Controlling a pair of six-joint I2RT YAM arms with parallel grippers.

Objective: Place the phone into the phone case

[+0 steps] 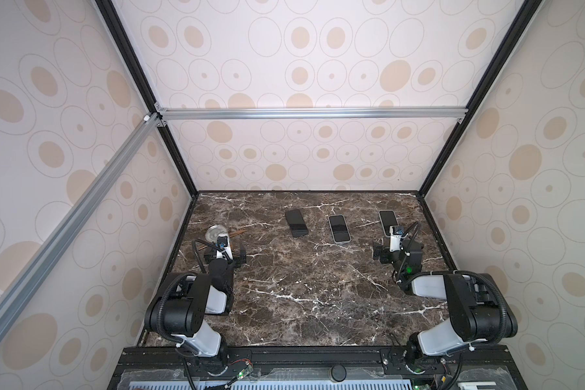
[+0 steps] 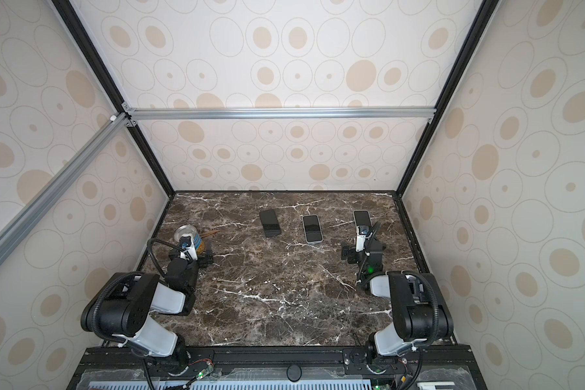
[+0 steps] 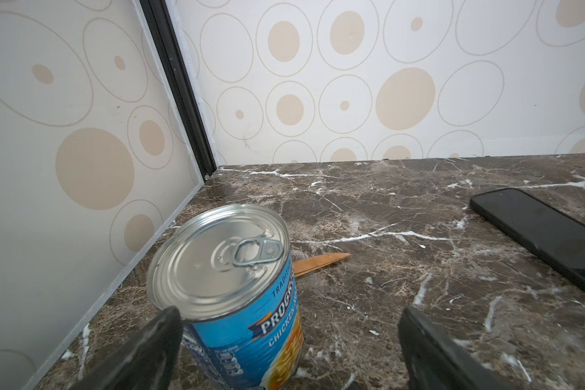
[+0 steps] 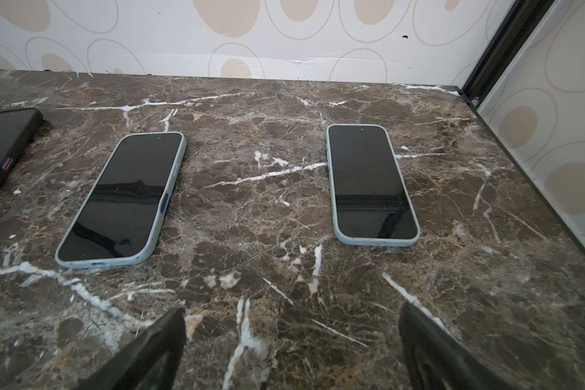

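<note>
Three phones lie screen-up in a row at the back of the marble table (image 1: 301,297). The left phone (image 1: 296,223) (image 2: 270,223) (image 3: 547,236) (image 4: 0,141) is black with a black rim. The middle phone (image 1: 339,228) (image 2: 313,228) (image 4: 122,199) and the right phone (image 1: 387,221) (image 2: 362,218) (image 4: 370,182) each have a pale blue phone case rim. I cannot make out an empty phone case. My right gripper (image 1: 397,249) (image 2: 363,249) (image 4: 291,314) is open, just short of the right phone, holding nothing. My left gripper (image 1: 224,253) (image 2: 192,254) (image 3: 289,314) is open at the far left.
A blue-labelled soup can (image 1: 216,233) (image 2: 188,236) (image 3: 223,270) stands upright just ahead of my left gripper, close to one finger. A wooden knife (image 1: 238,232) (image 3: 321,261) lies behind it. Patterned walls close the left, back and right sides.
</note>
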